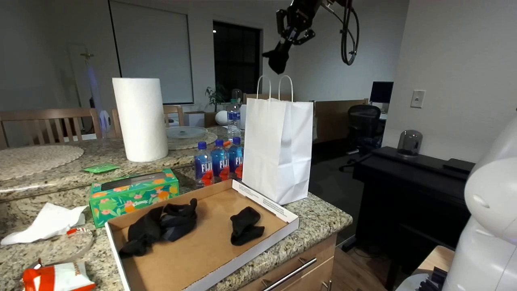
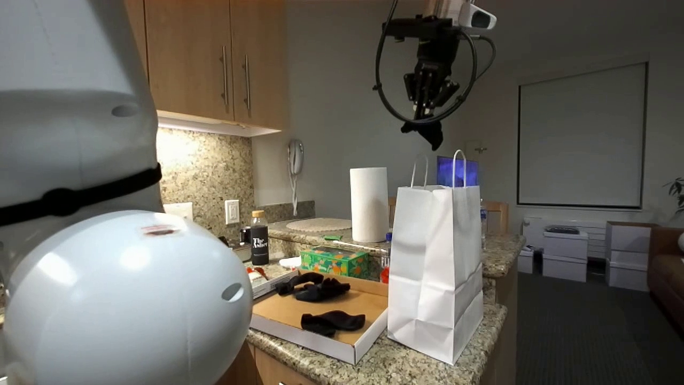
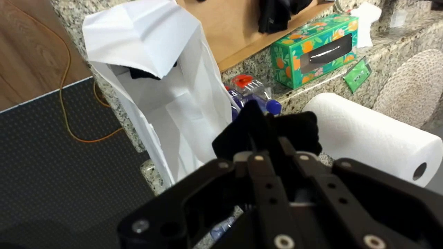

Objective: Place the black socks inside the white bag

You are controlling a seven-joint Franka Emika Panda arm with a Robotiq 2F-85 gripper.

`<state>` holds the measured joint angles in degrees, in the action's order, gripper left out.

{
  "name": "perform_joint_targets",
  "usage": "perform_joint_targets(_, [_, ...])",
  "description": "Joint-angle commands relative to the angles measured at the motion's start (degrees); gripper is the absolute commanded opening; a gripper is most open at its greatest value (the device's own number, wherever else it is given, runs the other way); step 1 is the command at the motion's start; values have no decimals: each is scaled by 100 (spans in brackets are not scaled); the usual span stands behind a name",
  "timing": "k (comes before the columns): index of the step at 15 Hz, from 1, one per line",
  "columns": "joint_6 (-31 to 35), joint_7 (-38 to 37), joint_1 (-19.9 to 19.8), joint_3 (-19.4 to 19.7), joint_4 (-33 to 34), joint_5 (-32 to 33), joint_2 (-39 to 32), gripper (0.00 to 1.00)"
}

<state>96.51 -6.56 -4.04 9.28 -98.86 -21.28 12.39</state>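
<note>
1. Gripper (image 3: 274,155): the jaws are clenched on one black sock (image 2: 427,133), which hangs bunched below them, above the white bag (image 2: 433,267). Whether it lies squarely over the mouth, you cannot tell from these angles.

2. Other socks: a loose sock (image 1: 243,227) lies in the cardboard tray (image 1: 210,254) nearer the bag; a bunched pile of socks (image 1: 174,226) lies farther from it. In the wrist view a dark scrap (image 3: 142,73) shows inside the bag, mostly hidden by paper; you may judge it to be a sock.

3. Handling of the sock: expect little weight and soft, limp cloth. Firm pressure should do no harm, but the shape will probably sag and shift as you carry it.

4. Point of grasp: your pinch leaves free ends on either side; these may snag the looped handles (image 1: 286,76), so lower the sock between them before you let go. For those in the tray, pinch a raised fold near the middle; at the pile, lift a single ridge, lest two come up together.

5. Handling of the bag: upright, apparently thin paper, likely to buckle or tip if pushed. You should have no need to grip it.
</note>
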Motion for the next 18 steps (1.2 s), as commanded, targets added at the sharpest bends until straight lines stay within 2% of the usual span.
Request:
perform_joint_targets(1, [-23, 17, -122, 67, -332, -381, -84, 8])
perform_joint_targets(13, [-58, -67, -332, 209, -693, -772, -486, 8])
perform_joint_targets(14, [-50, -72, -347, 216, -699, -788, -494, 36])
perform_joint_targets(16, [-45, -67, -367, 217, -705, -817, -501, 43])
perform_joint_targets(18, [-32, -59, -354, 199, -695, -809, -486, 56])
